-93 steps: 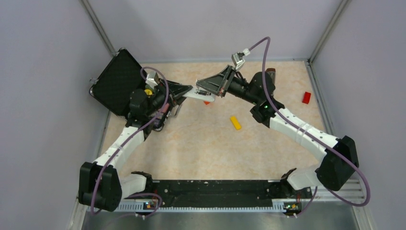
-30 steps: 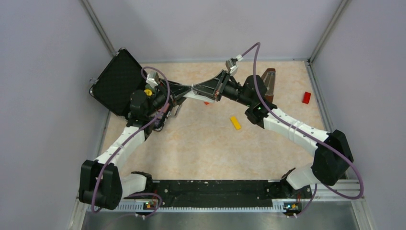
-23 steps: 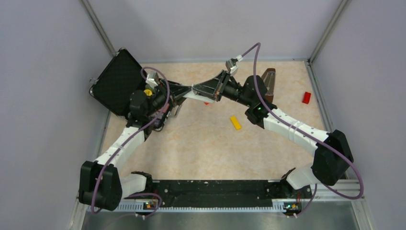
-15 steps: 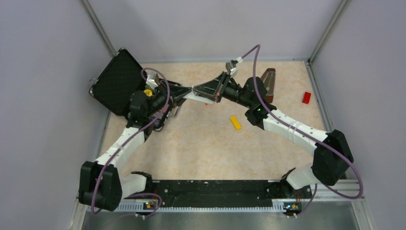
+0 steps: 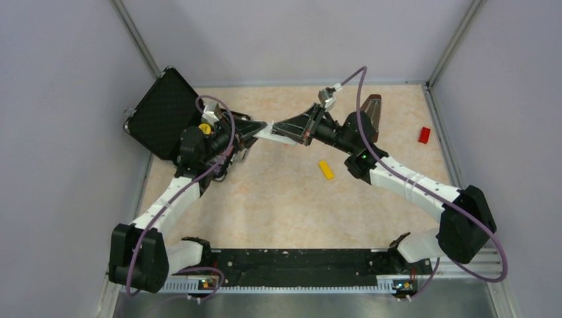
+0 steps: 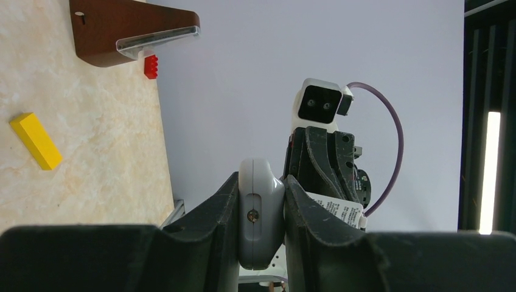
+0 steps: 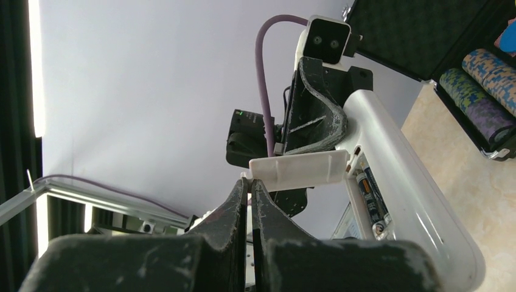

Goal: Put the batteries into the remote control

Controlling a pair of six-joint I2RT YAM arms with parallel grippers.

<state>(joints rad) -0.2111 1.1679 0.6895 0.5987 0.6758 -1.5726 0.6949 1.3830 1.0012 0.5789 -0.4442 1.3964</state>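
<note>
My left gripper [image 5: 257, 130] is shut on the white remote control [image 5: 266, 131] and holds it above the table near the middle, towards the back. In the left wrist view the remote [image 6: 261, 213] stands edge-on between the fingers [image 6: 307, 213]. In the right wrist view the remote [image 7: 404, 182] shows its open back recess with two dark batteries [image 7: 370, 194] lying in it. My right gripper [image 7: 249, 184] is shut on the edge of a small white cover piece [image 7: 298, 171], which touches the recess rim. In the top view the right gripper [image 5: 277, 126] meets the remote's end.
A yellow block [image 5: 325, 169] lies mid-table and a red block [image 5: 424, 135] lies at the right. A brown wooden wedge [image 5: 372, 112] stands behind the right arm. An open black case [image 5: 162, 112] holding patterned rolls [image 7: 484, 91] stands at the back left.
The right gripper came in to the remote's end, turned, and has now shifted slightly right with the cover piece. The left gripper kept holding the remote nearly still.
</note>
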